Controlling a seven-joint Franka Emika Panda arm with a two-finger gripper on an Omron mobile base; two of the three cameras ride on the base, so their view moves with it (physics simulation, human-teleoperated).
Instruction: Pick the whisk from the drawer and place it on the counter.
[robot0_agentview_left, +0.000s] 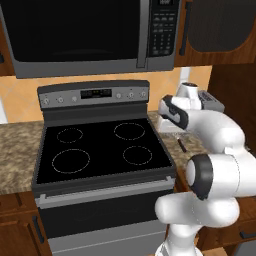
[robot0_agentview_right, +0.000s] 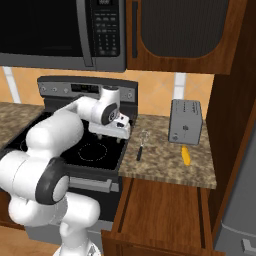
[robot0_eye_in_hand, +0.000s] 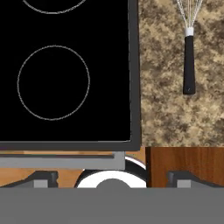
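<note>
The whisk lies flat on the counter between the stove and the toaster, wire head toward the wall, black handle toward the front edge. In the left base view only its handle peeks out beside my arm. My gripper hangs open and empty over the right edge of the stovetop, left of the whisk and apart from it. In the hand view the fingertips stand wide apart. The drawer below the counter is pulled out, and its wooden floor is bare.
The black stovetop lies left of the counter strip. A silver toaster stands at the back right, with a small yellow oblong object in front of it. A microwave hangs overhead. A tall wooden panel bounds the right.
</note>
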